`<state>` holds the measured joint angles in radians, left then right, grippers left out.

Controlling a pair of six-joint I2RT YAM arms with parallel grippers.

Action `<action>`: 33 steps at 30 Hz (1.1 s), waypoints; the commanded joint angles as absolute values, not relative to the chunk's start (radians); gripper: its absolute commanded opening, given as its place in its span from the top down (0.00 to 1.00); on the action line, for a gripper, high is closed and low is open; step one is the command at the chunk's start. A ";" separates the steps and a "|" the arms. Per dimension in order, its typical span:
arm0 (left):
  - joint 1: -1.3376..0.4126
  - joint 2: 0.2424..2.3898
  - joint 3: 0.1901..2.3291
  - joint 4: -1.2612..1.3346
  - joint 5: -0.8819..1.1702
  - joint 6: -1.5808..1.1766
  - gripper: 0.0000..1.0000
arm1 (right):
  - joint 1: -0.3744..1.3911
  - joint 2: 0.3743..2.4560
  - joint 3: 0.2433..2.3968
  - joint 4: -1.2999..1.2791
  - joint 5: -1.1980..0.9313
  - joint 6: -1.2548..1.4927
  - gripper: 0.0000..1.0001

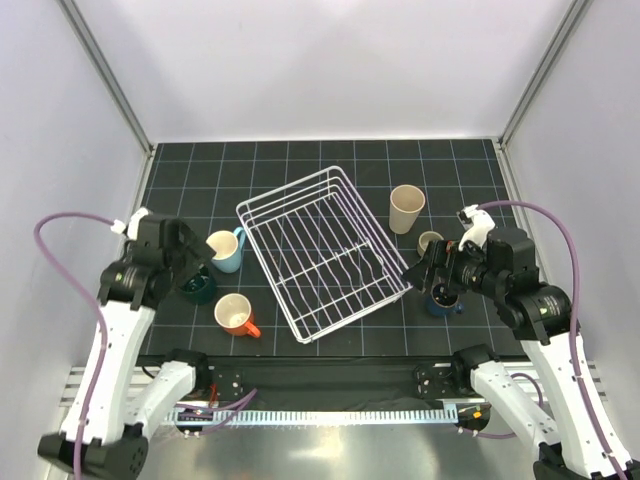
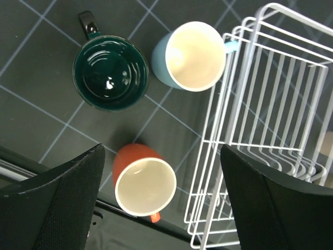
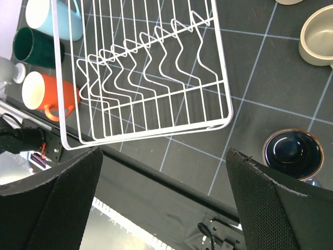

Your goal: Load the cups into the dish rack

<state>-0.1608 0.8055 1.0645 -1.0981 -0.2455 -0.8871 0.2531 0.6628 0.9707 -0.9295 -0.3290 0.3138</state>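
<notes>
The white wire dish rack (image 1: pixel 287 189) lies tilted at the middle of the mat with nothing in it. To its left stand a light blue cup (image 1: pixel 225 250), a dark teal mug (image 1: pixel 200 288) and an orange mug (image 1: pixel 235 314). To its right stand a tall beige tumbler (image 1: pixel 406 208), a small olive-beige cup (image 1: pixel 430 242) and a navy mug (image 1: pixel 443 302). My left gripper (image 2: pixel 161 203) is open and empty, high over the orange mug (image 2: pixel 143 182). My right gripper (image 3: pixel 164 203) is open and empty above the rack's near right corner (image 3: pixel 145 134), left of the navy mug (image 3: pixel 291 154). No white or grey-white cup shows.
The black grid mat (image 1: pixel 300 160) ends at a near edge with a black bar (image 3: pixel 171 174) just below the rack. White walls and metal posts (image 1: pixel 105 75) enclose the sides and back. The dark teal mug (image 2: pixel 110 72) and light blue cup (image 2: pixel 192 56) stand close together beside the rack (image 2: pixel 241 88).
</notes>
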 commanded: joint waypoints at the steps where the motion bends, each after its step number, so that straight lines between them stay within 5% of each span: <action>1: -0.143 0.894 1.112 -1.045 -0.301 -0.871 0.14 | 0.253 0.669 1.011 -0.908 -0.345 0.267 0.00; 9: -0.106 1.135 1.147 -0.934 -0.227 -0.925 0.30 | 0.252 0.684 1.005 -0.894 -0.367 0.233 0.00; 14: -0.086 1.215 1.169 -0.893 -0.213 -0.943 0.31 | 0.253 0.683 1.003 -0.897 -0.362 0.222 0.00; 18: -0.077 1.269 1.146 -0.888 -0.206 -0.971 0.43 | 0.252 0.690 1.003 -0.899 -0.370 0.216 0.00; 33: -0.074 1.328 1.046 -0.807 -0.210 -1.051 0.52 | 0.252 0.698 0.977 -0.856 -0.399 0.225 0.00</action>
<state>-0.0799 1.3323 1.0569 -0.8455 -0.1753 -1.0225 0.2531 0.6880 0.9722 -0.9081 -0.3847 0.2359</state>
